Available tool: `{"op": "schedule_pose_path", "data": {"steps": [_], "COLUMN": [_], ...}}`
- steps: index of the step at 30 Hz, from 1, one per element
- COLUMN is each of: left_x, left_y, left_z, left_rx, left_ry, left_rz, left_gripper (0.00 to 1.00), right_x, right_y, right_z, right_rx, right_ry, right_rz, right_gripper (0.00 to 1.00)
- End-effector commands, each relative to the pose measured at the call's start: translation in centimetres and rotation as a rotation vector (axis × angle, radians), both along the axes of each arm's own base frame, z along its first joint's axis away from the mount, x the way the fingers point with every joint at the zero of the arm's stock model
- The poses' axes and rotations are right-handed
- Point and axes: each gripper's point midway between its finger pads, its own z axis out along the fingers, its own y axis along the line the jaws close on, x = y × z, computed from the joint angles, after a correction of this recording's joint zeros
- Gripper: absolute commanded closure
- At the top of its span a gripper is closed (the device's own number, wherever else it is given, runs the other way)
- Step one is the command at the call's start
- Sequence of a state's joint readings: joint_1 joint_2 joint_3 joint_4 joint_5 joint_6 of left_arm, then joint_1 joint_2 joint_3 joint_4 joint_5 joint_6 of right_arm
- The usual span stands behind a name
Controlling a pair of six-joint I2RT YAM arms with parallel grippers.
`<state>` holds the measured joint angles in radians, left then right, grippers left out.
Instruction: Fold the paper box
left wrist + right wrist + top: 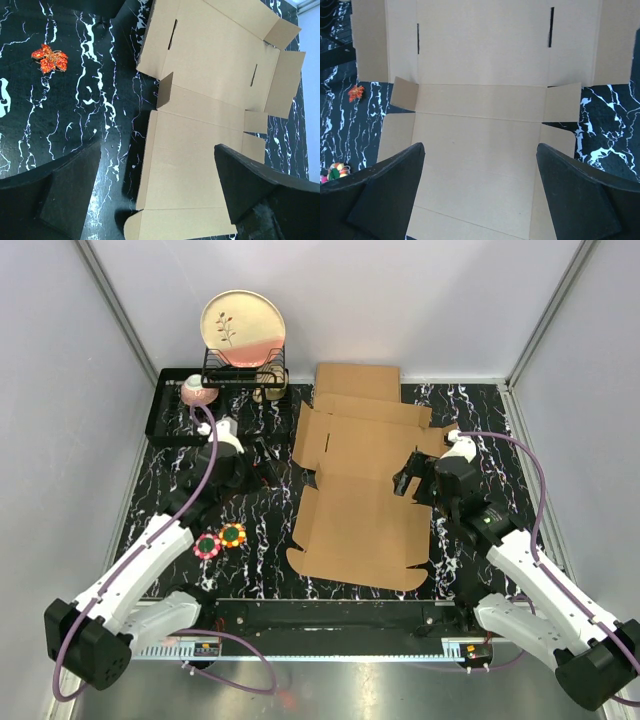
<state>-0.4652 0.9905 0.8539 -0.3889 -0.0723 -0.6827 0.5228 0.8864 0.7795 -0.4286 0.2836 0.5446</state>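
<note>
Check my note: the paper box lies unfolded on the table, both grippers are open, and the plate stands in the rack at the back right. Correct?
One error: the plate stands in the rack at the back left, per the top external view. The rest holds.

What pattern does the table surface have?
The table is black with white marble veining; left wrist view.

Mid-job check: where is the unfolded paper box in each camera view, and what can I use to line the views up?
Top external: the paper box lies flat, right of centre.
Left wrist: it fills the right half of the picture.
Right wrist: it fills most of the frame.
Shared landmark: the small raised tab at the notch in its left edge.
</note>
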Motion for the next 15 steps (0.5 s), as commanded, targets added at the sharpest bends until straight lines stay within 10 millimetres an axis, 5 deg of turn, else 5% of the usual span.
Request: {"op": "schedule_pose_path", "data": {"steps": [1, 4, 7, 15], "left_x": [1.5, 3.3, 5.3, 10.7], "left_y": [0.3, 0.7, 1.1, -2.2], "left_z": [0.7, -0.3, -3.4, -7.7], "left_rx": [-0.018, -0.005, 0.016, -0.03], "left_ry": [-0.075, -0.06, 0.007, -0.108], "left_rz": [0.052, 0.131, 0.239, 0.281], "left_gripper": [0.01, 0.01, 0.05, 0.15], "right_x": [0.6, 0.8, 0.9, 0.5], "right_y": [1.2, 1.2, 1.5, 1.5], "right_z": [2.2, 2.1, 2.0, 3.2], "right_rx": [0.051, 0.051, 0.059, 0.079], "right_ry": [-0.07, -0.068, -0.058, -0.081], "right_rz": [0.04, 0.035, 0.04, 0.051], "right_gripper": [0.0, 0.0, 0.0, 0.0]}}
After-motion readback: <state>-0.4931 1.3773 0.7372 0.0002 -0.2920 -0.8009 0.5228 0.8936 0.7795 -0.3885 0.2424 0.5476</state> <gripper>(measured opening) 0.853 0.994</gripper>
